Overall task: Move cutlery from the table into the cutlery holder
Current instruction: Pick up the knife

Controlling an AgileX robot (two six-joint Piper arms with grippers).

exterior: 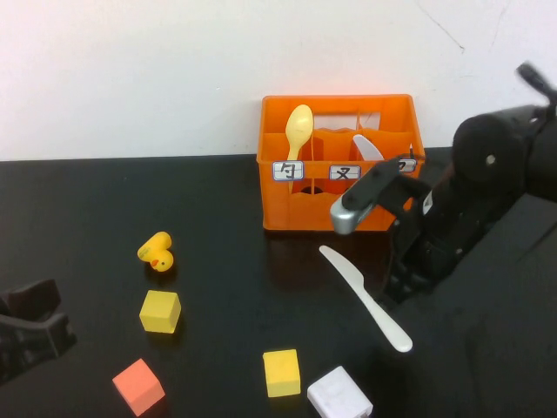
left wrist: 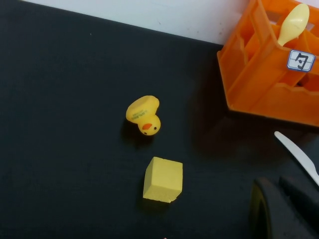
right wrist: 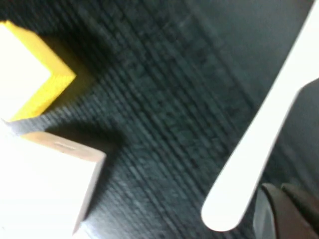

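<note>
The orange cutlery holder (exterior: 339, 161) stands at the back of the black table. A yellow spoon (exterior: 298, 131) sticks up from its left compartment and a white utensil (exterior: 367, 146) from a right one. A white plastic knife (exterior: 364, 298) lies flat in front of the holder. My right gripper (exterior: 402, 283) hangs low just right of the knife; in the right wrist view it (right wrist: 286, 214) is beside the rounded handle end of the knife (right wrist: 259, 149). My left gripper (exterior: 33, 326) rests at the front left, empty; it shows in the left wrist view (left wrist: 284, 209), as do the holder (left wrist: 264, 84) and knife (left wrist: 299, 157).
A yellow rubber duck (exterior: 157, 252), a yellow cube (exterior: 160, 312), an orange-pink cube (exterior: 138, 386), a second yellow cube (exterior: 281, 373) and a white cube (exterior: 338, 395) lie scattered across the front of the table. The white and yellow cubes sit close to the knife's handle.
</note>
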